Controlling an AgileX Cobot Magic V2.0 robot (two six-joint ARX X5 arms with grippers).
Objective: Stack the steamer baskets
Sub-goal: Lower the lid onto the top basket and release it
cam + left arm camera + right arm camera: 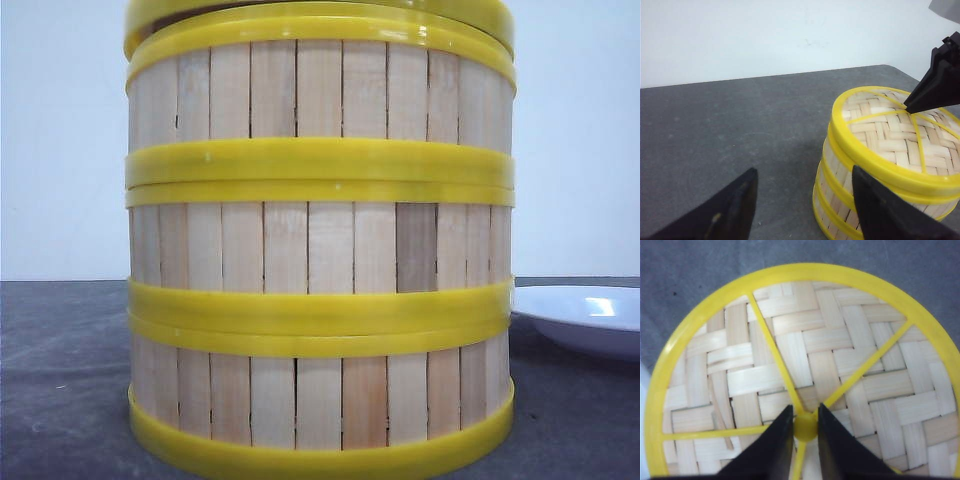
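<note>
Left gripper (802,210): two broad, matte black, wedge-shaped fingers are shown. Right gripper (805,427): slimmer black fingers taper to narrow tips.

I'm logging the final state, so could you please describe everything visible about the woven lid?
The lid is a flat round disc of pale woven strips inside a thick yellow rim, with thin yellow spokes running to a small yellow centre knob. It sits tilted on top of the stack of three steamer baskets, on the dark grey table. The right gripper is closed on the knob from above; nothing else touches it.
</note>
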